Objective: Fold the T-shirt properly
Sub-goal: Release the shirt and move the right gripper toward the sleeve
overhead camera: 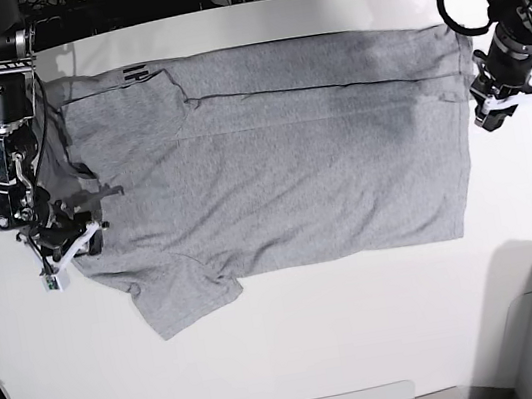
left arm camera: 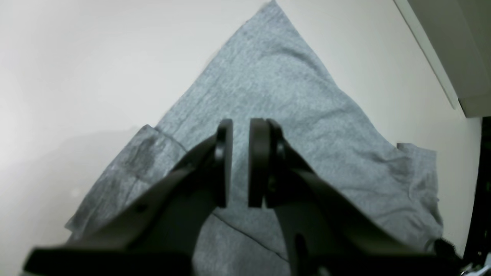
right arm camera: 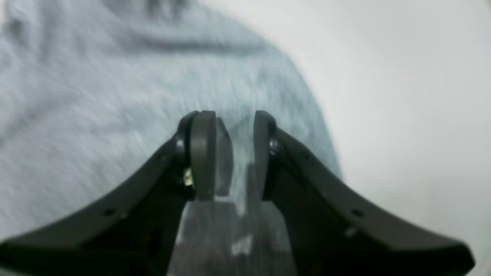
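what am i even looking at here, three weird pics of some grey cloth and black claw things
It is a robot with two arms working at a white table. One picture looks down from above; the other two come from small cameras mounted on each wrist, so the black claws are the robot's own grippers seen up close.

The grey cloth is a T-shirt, spread mostly flat, one long edge folded over.

In the overhead view the left gripper is at the picture's right, by the shirt's hem. Its own camera shows its jaws slightly apart above the cloth, holding nothing.

The right gripper is at the picture's left, near the sleeves. Its jaws are parted over the cloth; that view is too blurred to show a grasp.
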### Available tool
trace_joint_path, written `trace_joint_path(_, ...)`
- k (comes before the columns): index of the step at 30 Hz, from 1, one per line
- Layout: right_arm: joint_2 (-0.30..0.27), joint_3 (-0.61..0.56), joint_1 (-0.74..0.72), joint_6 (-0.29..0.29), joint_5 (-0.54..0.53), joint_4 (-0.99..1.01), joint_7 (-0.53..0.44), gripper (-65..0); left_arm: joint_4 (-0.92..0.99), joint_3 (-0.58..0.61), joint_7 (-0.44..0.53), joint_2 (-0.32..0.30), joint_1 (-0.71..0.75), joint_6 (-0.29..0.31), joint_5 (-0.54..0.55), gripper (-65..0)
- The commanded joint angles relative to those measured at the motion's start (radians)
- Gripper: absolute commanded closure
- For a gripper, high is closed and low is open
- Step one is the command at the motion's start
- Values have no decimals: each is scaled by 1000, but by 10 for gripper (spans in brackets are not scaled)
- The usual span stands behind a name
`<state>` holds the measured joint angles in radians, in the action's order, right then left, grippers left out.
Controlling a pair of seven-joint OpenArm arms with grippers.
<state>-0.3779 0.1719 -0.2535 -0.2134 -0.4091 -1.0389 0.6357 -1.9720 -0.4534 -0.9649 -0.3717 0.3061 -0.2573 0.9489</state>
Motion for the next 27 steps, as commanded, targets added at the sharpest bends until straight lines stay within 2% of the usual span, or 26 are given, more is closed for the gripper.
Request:
trace_joint_path(1,-17,-1,4,-2,-6,-14,-17,-174,-14,-3,16,-19,-25,2,11,-92)
trace_joint_path(6,3,10,219,1,-11,-162,-10,-174,-13,-3,16,-22,-41,2,6,-92)
trace_joint_path(8,7,10,325,1,-11,-291,43,-174,-13,-3,16,-23,-43,3,5,-92)
trace_joint_path(11,56,33,461,1,-7,-495,134,-174,-11,-2,16,-54,-68,3,6,-92)
trace_joint_path(14,127,110,543,1,-7,-654,158,-174,0,28,16,-63,-92,3,5,-92)
trace_joint_path(17,182,211,540,1,-7,-752,158,-174,0,44,16,-63,-107,3,5,-92)
trace_joint_path(20,201,278,468,1,-7,-798,158,-174,0,71,16,-63,-114,3,5,-92)
trace_joint_path(23,196,308,354,1,-6,-780,163,-176,0,72,16,-63,-114,3,5,-92)
trace_joint_path(25,190,309,276,1,-6,-694,163,-177,0,72,16,-62,-114,3,8,-92)
trace_joint_path(27,148,301,197,-1,-7,-573,163,-177,0,72,16,-60,-114,3,9,-92)
